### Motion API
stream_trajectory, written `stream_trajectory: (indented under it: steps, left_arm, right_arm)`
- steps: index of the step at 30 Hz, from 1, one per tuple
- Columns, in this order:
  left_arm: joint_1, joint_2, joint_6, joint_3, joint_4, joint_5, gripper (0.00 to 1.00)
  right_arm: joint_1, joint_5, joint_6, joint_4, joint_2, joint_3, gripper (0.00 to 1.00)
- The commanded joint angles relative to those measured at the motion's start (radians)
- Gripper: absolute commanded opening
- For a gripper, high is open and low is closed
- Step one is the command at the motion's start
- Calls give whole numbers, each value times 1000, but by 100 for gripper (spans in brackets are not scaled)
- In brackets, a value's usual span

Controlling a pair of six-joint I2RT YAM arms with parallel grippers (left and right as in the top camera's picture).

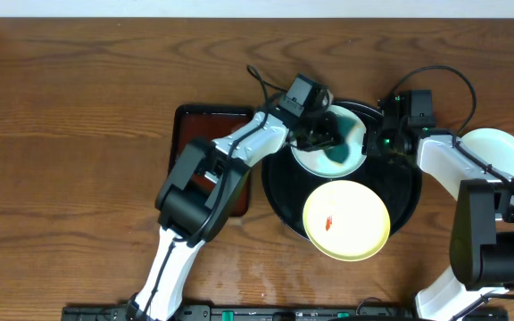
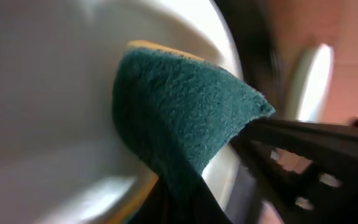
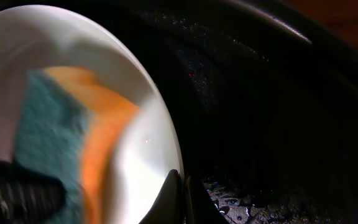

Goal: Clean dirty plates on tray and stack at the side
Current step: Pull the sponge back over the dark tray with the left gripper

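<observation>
A mint-white plate (image 1: 309, 157) lies at the back of the round black tray (image 1: 409, 192). My left gripper (image 1: 328, 135) is shut on a green and orange sponge (image 1: 339, 153) and presses it on that plate; the sponge is in the middle of the left wrist view (image 2: 179, 118). My right gripper (image 1: 370, 143) is shut on the plate's right rim (image 3: 166, 134). A pale yellow plate (image 1: 346, 219) with a small red smear (image 1: 328, 222) lies at the tray's front. Another mint-white plate (image 1: 500, 150) rests on the wood table (image 1: 78, 134) at the right.
A rectangular reddish-brown tray (image 1: 205, 120) sits left of the black tray, partly under my left arm. The black tray's floor is wet with droplets (image 3: 229, 202).
</observation>
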Motion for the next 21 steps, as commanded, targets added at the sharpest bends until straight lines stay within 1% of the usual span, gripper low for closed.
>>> stream_trajectory:
  steps: [1, 3, 6, 8, 12, 15, 17, 19, 21]
  left_arm:
    - [17, -23, -56, 7, 25, 155, 8]
    - [42, -68, -55, 15, 25, 154, 8]
    - [92, -156, -34, 15, 8, 110, 8]
    - [130, -212, -2, 15, -39, 61, 8]
    - [218, -326, 103, 15, -221, -51, 8]
    - [280, -399, 216, 15, -385, -128, 8]
    - [322, -442, 309, 14, -517, -187, 8]
    - [353, -471, 373, 14, -644, -293, 8]
    - [378, -484, 404, 14, -766, -450, 8]
  right_arm:
    - [-1, -11, -11, -2, 23, 10, 1]
    - [0, -12, -11, -2, 23, 10, 1]
    - [-1, -12, -11, -2, 23, 10, 2]
    - [0, -12, -10, -2, 23, 10, 6]
    - [0, -12, -11, -2, 23, 10, 11]
    - [0, -12, -11, -2, 23, 10, 16]
    - [0, -12, -11, -2, 23, 10, 17]
    - [0, -12, -11, -2, 23, 10, 17]
    - [0, -12, -11, -2, 23, 10, 16]
